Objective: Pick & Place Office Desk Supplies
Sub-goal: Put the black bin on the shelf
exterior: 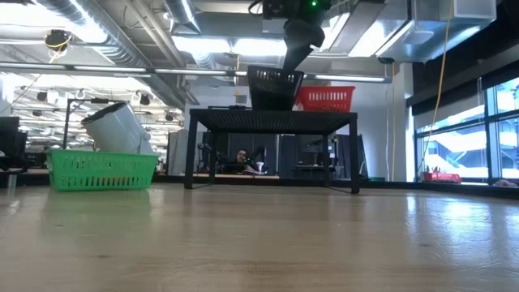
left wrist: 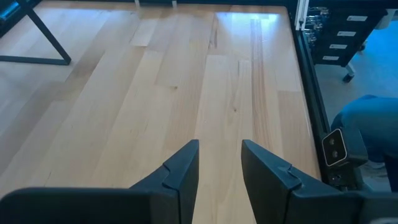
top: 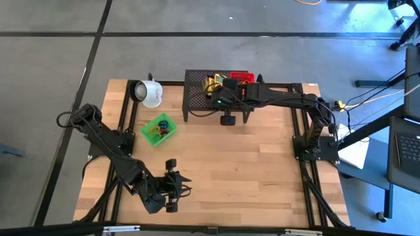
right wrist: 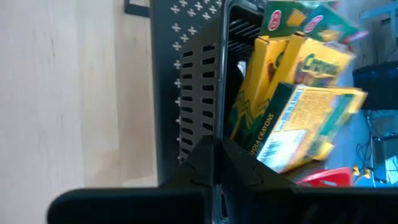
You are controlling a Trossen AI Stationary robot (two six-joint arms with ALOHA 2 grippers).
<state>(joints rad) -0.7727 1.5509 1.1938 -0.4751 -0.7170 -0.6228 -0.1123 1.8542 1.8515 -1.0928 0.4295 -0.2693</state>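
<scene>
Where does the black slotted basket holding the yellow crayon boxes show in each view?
High: on the black mesh shelf, under the right pincer.
Low: black slotted basket on top of the shelf, centre.
Left wrist: not in view.
Right wrist: centre, pincer closed on its rim.
Shared landmark: the shelf.

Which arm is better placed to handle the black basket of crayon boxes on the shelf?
Right: the right gripper is already shut on the black basket rim atop the shelf; the left gripper waits open near the table's front.
</scene>
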